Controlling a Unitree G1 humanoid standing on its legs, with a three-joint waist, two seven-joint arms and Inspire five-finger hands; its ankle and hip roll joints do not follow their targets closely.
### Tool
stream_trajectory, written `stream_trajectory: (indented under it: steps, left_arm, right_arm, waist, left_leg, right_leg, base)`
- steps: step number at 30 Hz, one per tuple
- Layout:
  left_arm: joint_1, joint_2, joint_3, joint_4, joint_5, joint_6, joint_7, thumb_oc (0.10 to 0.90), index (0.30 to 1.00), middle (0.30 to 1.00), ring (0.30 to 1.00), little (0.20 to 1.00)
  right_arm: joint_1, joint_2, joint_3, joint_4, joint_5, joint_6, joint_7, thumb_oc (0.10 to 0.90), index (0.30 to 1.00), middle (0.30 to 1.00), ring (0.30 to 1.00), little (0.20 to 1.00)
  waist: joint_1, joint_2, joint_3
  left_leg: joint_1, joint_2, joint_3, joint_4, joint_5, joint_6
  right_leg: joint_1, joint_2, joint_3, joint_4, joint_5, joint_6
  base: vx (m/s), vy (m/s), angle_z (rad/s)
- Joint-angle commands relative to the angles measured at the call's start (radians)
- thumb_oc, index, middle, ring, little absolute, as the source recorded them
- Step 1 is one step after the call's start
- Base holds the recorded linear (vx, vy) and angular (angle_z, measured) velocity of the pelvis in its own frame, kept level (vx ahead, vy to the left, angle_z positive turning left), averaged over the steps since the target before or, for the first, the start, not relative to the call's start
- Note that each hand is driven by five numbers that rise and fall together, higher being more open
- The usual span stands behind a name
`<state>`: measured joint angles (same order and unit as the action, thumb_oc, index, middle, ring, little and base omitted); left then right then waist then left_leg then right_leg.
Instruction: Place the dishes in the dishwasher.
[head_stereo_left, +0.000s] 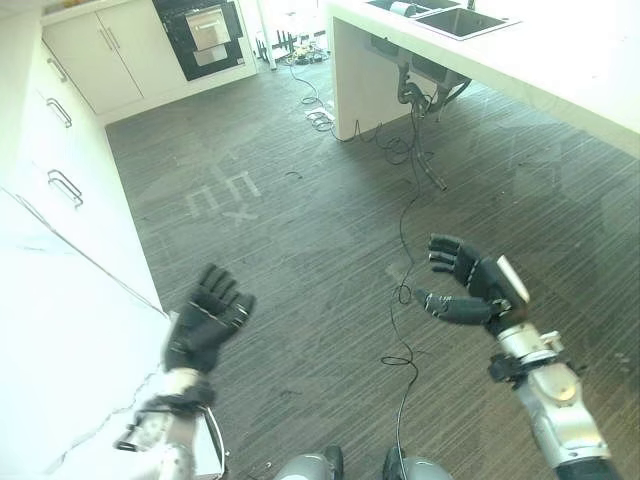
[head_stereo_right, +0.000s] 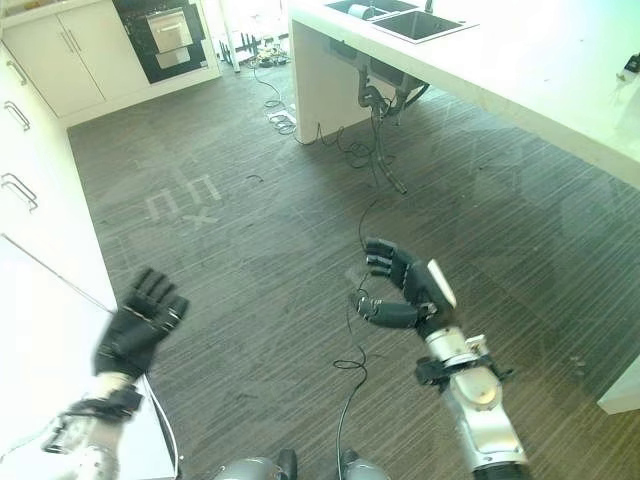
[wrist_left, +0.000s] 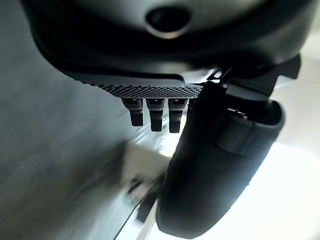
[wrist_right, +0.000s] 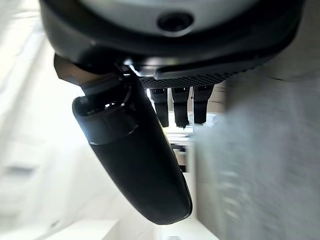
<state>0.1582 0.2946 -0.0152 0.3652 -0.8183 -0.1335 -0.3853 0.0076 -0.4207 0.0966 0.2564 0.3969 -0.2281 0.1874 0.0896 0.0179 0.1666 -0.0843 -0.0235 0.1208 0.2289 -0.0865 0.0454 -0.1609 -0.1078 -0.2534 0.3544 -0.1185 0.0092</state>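
My left hand hangs over the dark wood floor at the lower left, fingers straight and spread, holding nothing. My right hand is raised at the lower right, fingers relaxed and slightly bent, thumb out, also empty. In each wrist view the thumb stands out with the fingers in a straight row. A dish lies in the sink on the white counter at the far upper right. A black built-in appliance with a steel door panel stands in the far cabinet wall.
White cabinets and drawers with bar handles run along the left. A white counter crosses the upper right, with pipes and cables hanging below the sink. Cables trail across the floor. White tape marks lie on the floor.
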Motion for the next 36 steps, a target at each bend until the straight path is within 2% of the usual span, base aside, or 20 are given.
stream_trajectory:
  steps: [1,3,6,12,17,18,19,20,21,22,24,26,27,28,29,30,32,33,34,36]
  left_arm:
    - [-0.018,0.04,0.063,-0.032,-0.003,-0.029,-0.073,0.8,0.9,0.9,0.9,0.9]
    - [-0.017,0.02,0.041,0.053,0.005,-0.04,-0.092,0.8,0.9,0.9,0.9,0.9]
    - [-0.002,-0.009,0.035,0.082,-0.01,-0.022,-0.089,0.8,0.9,0.9,0.9,0.9]
    - [-0.001,-0.004,0.012,0.15,0.088,-0.022,-0.028,0.8,0.9,0.9,0.9,0.9]
    - [-0.004,0.005,-0.003,0.205,0.158,-0.055,0.007,0.8,0.9,0.9,0.9,0.9]
    - [-0.003,0.01,-0.004,0.208,0.213,-0.063,0.052,0.8,0.9,0.9,0.9,0.9]
    - [-0.003,0.017,-0.007,0.214,0.323,-0.072,0.157,0.8,0.9,0.9,0.9,0.9]
    - [-0.014,0.052,-0.034,0.251,0.592,-0.098,0.327,0.8,0.9,0.9,0.9,0.9]
    - [-0.018,0.059,-0.04,0.26,0.618,-0.104,0.344,0.8,0.9,0.9,0.9,0.9]
    - [-0.035,0.087,-0.064,0.297,0.677,-0.117,0.439,0.8,0.9,0.9,0.9,0.9]
    - [-0.032,0.088,-0.061,0.289,0.668,-0.128,0.443,0.8,0.9,0.9,0.9,0.9]
    - [-0.033,0.081,-0.058,0.282,0.623,-0.153,0.435,0.8,0.9,0.9,0.9,0.9]
    - [-0.036,0.077,-0.057,0.273,0.6,-0.161,0.437,0.8,0.9,0.9,0.9,0.9]
    - [-0.043,0.075,-0.058,0.26,0.563,-0.18,0.428,0.8,0.9,0.9,0.9,0.9]
    - [-0.05,0.079,-0.056,0.227,0.55,-0.214,0.412,0.8,0.9,0.9,0.9,0.9]
    - [-0.049,0.079,-0.057,0.224,0.55,-0.215,0.412,0.8,0.9,0.9,0.9,0.9]
    - [-0.033,0.077,-0.053,0.181,0.538,-0.224,0.412,0.8,0.9,0.9,0.9,0.9]
    - [-0.025,0.075,-0.048,0.169,0.534,-0.231,0.408,0.8,0.9,0.9,0.9,0.9]
    - [-0.018,0.073,-0.044,0.148,0.526,-0.237,0.399,0.8,0.9,0.9,0.9,0.9]
    - [-0.025,0.074,-0.039,0.142,0.508,-0.236,0.372,0.8,0.9,0.9,0.9,0.9]
  right_arm:
    - [-0.068,-0.003,-0.026,-0.037,0.098,-0.068,0.036,0.8,0.9,0.9,0.9,0.9]
    - [-0.056,0.01,-0.016,-0.004,0.111,-0.062,0.049,0.8,0.9,0.9,0.9,0.9]
    - [-0.045,0.024,-0.015,0.022,0.124,-0.056,0.053,0.8,0.9,0.9,0.9,0.9]
    - [-0.05,0.035,0.006,0.11,0.122,-0.017,0.025,0.8,0.9,0.9,0.9,0.9]
    - [-0.039,0.046,0.012,0.178,0.138,-0.018,0.022,0.8,0.9,0.9,0.9,0.9]
    - [-0.037,0.046,0.011,0.185,0.137,-0.013,0.022,0.8,0.9,0.9,0.9,0.9]
    - [-0.035,0.045,0.01,0.194,0.137,-0.005,0.028,0.8,0.9,0.9,0.9,0.9]
    - [-0.033,0.048,0.011,0.197,0.138,0.012,0.043,0.8,0.9,0.9,0.9,0.9]
    - [-0.034,0.046,0.014,0.197,0.142,0.014,0.046,0.8,0.9,0.9,0.9,0.9]
    - [-0.025,0.032,0.02,0.185,0.157,0.016,0.077,0.8,0.9,0.9,0.9,0.9]
    - [-0.024,0.028,0.007,0.18,0.172,0.013,0.1,0.8,0.9,0.9,0.9,0.9]
    - [-0.027,0.019,-0.005,0.167,0.191,0.004,0.129,0.8,0.9,0.9,0.9,0.9]
    - [-0.029,0.013,-0.012,0.157,0.194,-0.007,0.137,0.8,0.9,0.9,0.9,0.9]
    - [-0.037,0.004,-0.015,0.148,0.2,-0.033,0.126,0.8,0.9,0.9,0.9,0.9]
    - [-0.058,-0.009,-0.03,0.152,0.202,-0.092,0.105,0.8,0.9,0.9,0.9,0.9]
    - [-0.058,-0.008,-0.031,0.153,0.201,-0.095,0.104,0.8,0.9,0.9,0.9,0.9]
    - [-0.068,0.012,-0.031,0.147,0.172,-0.114,0.106,0.8,0.9,0.9,0.9,0.9]
    - [-0.069,0.019,-0.027,0.139,0.152,-0.119,0.1,0.8,0.9,0.9,0.9,0.9]
    - [-0.057,0.025,-0.014,0.113,0.135,-0.131,0.089,0.8,0.9,0.9,0.9,0.9]
    - [-0.041,0.025,-0.009,0.101,0.144,-0.139,0.078,0.8,0.9,0.9,0.9,0.9]
  waist:
    - [0.0,-0.008,-0.035]
    - [-0.004,-0.012,-0.031]
    - [-0.004,-0.014,-0.028]
    - [-0.003,-0.012,-0.025]
    - [-0.008,-0.005,-0.02]
    - [-0.009,-0.003,-0.016]
    - [-0.009,-0.001,-0.011]
    - [-0.014,0.0,-0.009]
    - [-0.017,0.0,-0.012]
    - [-0.036,0.004,-0.002]
    - [-0.039,0.002,0.005]
    - [-0.037,-0.015,0.02]
    - [-0.031,-0.033,0.034]
    - [-0.022,-0.053,0.066]
    - [-0.013,-0.041,0.11]
    - [-0.012,-0.037,0.115]
    - [0.005,-0.011,0.122]
    - [0.009,0.002,0.121]
    - [0.018,0.043,0.113]
    - [0.022,0.035,0.109]
  left_leg:
    - [-0.019,0.036,-0.055,0.071,-0.153,-0.051]
    - [-0.019,0.037,-0.049,0.071,-0.154,-0.05]
    - [-0.02,0.039,-0.044,0.071,-0.155,-0.051]
    - [-0.022,0.042,-0.041,0.071,-0.149,-0.058]
    - [-0.025,0.05,-0.036,0.071,-0.146,-0.063]
    - [-0.023,0.051,-0.037,0.071,-0.146,-0.064]
    - [-0.016,0.052,-0.037,0.071,-0.15,-0.065]
    - [-0.016,0.054,-0.036,0.071,-0.147,-0.069]
    - [-0.023,0.055,-0.036,0.071,-0.141,-0.069]
    - [-0.013,0.068,-0.027,0.071,-0.137,-0.077]
    - [0.001,0.065,-0.025,0.071,-0.128,-0.08]
    - [0.019,0.041,-0.012,0.071,-0.105,-0.072]
    - [0.022,0.021,0.003,0.071,-0.067,-0.068]
    - [-0.054,0.014,0.006,0.201,0.019,-0.081]
    - [-0.2,0.006,0.02,0.357,0.077,-0.094]
    - [-0.2,0.009,0.024,0.352,0.073,-0.094]
    - [-0.167,0.004,0.052,0.116,0.112,-0.084]
    - [-0.17,0.014,0.054,0.071,0.118,-0.086]
    - [-0.28,0.085,0.051,0.071,0.123,-0.107]
    - [-0.33,0.105,0.064,0.071,0.104,-0.125]
  right_leg:
    - [0.096,-0.029,0.001,-0.054,-0.094,0.116]
    - [0.096,-0.031,-0.002,-0.054,-0.093,0.117]
    - [0.095,-0.031,-0.006,-0.054,-0.094,0.115]
    - [0.096,-0.026,-0.012,-0.054,-0.098,0.112]
    - [0.093,-0.023,-0.017,-0.054,-0.1,0.108]
    - [0.096,-0.021,-0.016,-0.054,-0.102,0.107]
    - [0.104,-0.019,-0.015,-0.054,-0.107,0.107]
    - [0.105,-0.016,-0.016,-0.054,-0.108,0.107]
    - [0.098,-0.016,-0.016,-0.054,-0.105,0.106]
    - [0.102,-0.006,-0.012,-0.054,-0.114,0.095]
    - [0.102,-0.005,-0.007,-0.054,-0.114,0.089]
    - [0.099,-0.017,0.003,-0.054,-0.111,0.078]
    - [0.101,-0.032,0.01,-0.054,-0.108,0.07]
    - [0.106,-0.045,0.013,-0.054,-0.103,0.051]
    - [0.106,-0.022,0.018,-0.054,-0.097,0.029]
    - [0.113,-0.018,0.017,-0.054,-0.101,0.029]
    - [0.143,0.003,0.013,-0.054,-0.122,0.044]
    - [0.154,0.016,0.012,-0.054,-0.129,0.049]
    - [0.19,0.063,0.006,-0.054,-0.152,0.047]
    - [0.241,0.052,0.001,-0.054,-0.189,0.051]
  base:
    - [0.0,-0.031,-0.07]
    - [0.01,-0.054,-0.05]
    - [0.0,-0.045,0.03]
    - [0.01,-0.045,0.07]
    - [0.03,-0.038,0.04]
    - [0.03,-0.04,0.0]
    - [0.05,-0.062,0.0]
    - [0.03,-0.052,0.01]
    - [0.09,-0.099,0.0]
    - [0.07,-0.075,0.02]
    - [0.08,-0.06,-0.03]
    - [0.08,-0.056,-0.06]
    - [0.06,-0.115,-0.06]
    - [0.04,-0.121,0.08]
    - [0.02,-0.085,0.54]
    - [0.18,0.078,0.67]
    - [0.35,0.254,0.06]
    - [0.5,0.402,-0.74]
    - [0.56,0.407,-0.49]
    - [0.43,0.367,-0.13]
